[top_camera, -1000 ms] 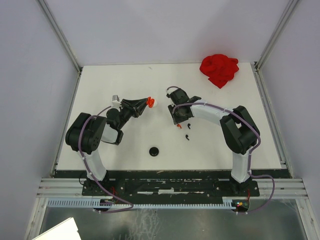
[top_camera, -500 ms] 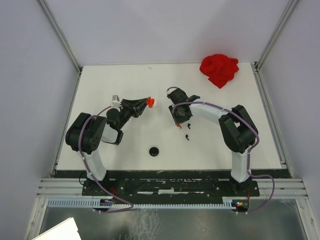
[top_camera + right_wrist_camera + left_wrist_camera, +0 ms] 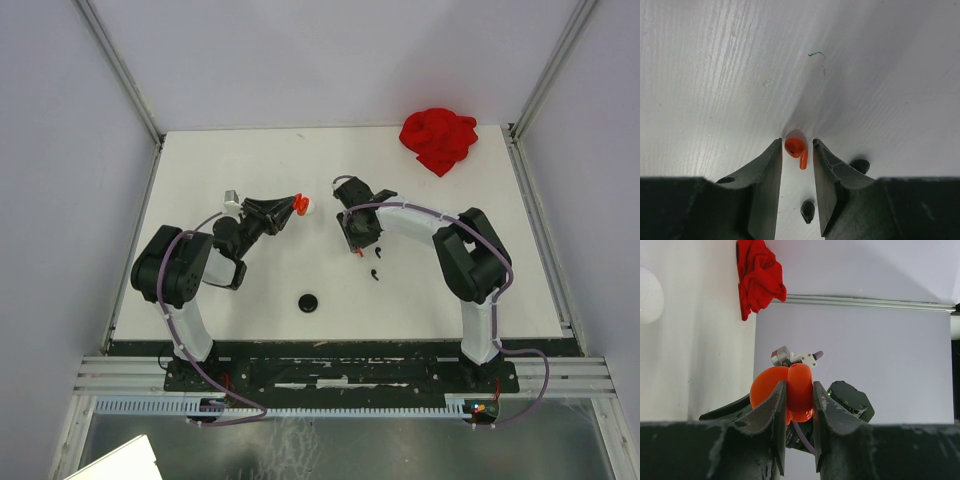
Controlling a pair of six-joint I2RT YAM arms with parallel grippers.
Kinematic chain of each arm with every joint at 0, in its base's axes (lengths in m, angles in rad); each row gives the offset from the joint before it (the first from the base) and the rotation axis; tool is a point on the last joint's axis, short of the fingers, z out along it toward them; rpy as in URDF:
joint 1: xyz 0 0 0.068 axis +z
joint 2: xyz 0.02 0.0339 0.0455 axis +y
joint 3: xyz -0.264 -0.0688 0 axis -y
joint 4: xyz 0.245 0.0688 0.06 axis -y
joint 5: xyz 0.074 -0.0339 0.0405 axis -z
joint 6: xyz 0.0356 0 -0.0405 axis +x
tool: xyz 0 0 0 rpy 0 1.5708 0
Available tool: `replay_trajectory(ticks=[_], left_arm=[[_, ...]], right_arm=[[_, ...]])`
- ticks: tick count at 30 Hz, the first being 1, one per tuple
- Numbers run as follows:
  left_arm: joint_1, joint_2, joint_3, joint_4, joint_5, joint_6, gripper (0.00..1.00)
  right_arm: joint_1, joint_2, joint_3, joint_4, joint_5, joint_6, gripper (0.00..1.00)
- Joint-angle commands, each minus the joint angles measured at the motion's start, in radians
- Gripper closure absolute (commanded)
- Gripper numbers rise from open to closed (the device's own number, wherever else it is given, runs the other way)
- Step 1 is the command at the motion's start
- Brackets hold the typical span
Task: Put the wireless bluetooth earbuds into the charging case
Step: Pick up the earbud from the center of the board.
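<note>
Red earbud (image 3: 796, 150) between right fingers (image 3: 765, 190), case (image 3: 790, 392) held

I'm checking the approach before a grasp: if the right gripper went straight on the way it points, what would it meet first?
Probably the red earbud, lying on the table between the parted fingers of the right gripper. Depth is unclear, so the fingertips may touch the table at about the same moment.

White disc (image 3: 648, 295) cut off at edge, black earbud (image 3: 860, 164) partly hidden
</note>
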Motion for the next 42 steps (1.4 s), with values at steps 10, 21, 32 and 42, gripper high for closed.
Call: replay_trajectory(ticks=[10, 21, 32, 42], left_arm=[[0.005, 0.005, 0.016, 0.073, 0.014, 0.005, 0.97], [0.004, 0.006, 0.016, 0.074, 0.014, 0.006, 0.97], [0.004, 0.014, 0.017, 0.080, 0.015, 0.003, 0.97], [0.005, 0.019, 0.019, 0.080, 0.015, 0.002, 0.97]], right_arm=[[-0.003, 0.022, 0.052, -0.027, -0.012, 0.019, 0.61], [-0.003, 0.034, 0.057, -0.036, -0.019, 0.025, 0.63], [-0.002, 0.042, 0.066, -0.046, -0.014, 0.026, 0.76], [-0.002, -0.042, 0.046, 0.035, 0.039, -0.031, 0.88]])
